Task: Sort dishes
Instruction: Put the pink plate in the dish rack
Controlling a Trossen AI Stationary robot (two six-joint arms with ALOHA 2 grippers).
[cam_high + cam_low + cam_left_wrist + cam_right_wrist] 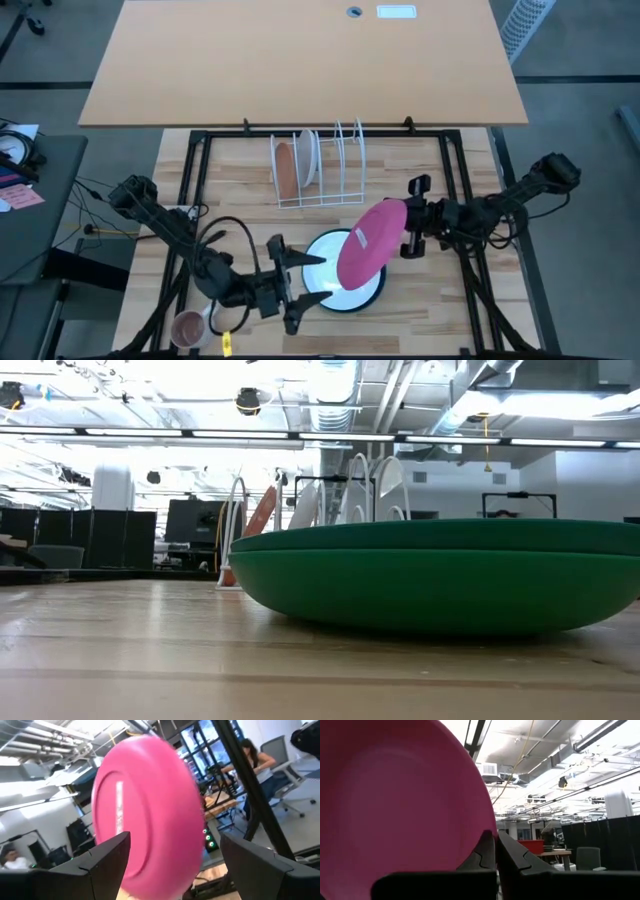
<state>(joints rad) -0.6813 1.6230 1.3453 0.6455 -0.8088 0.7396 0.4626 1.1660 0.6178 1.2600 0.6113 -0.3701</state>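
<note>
While tilted on edge above the desk (450, 320), pink plate (370, 243) is pinched at its right rim by right tool (412, 235), fingers closed on it. Just below-left, green plate (330, 280) with white inside lies near centre. Left tool (290, 285) sits wide open, empty, at that plate's left edge. Orange plate (285, 170) and a white plate (308, 160) stand in far wire rack (340, 195). Pink mug (187, 327) near-left.

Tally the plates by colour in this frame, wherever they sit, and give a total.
Pink plate, held tilted by the right gripper: 1
Orange-brown plate, upright in the wire rack: 1
White plate, in the rack: 1
Dark green plate with white inside, on the desk: 1
Total: 4
</note>
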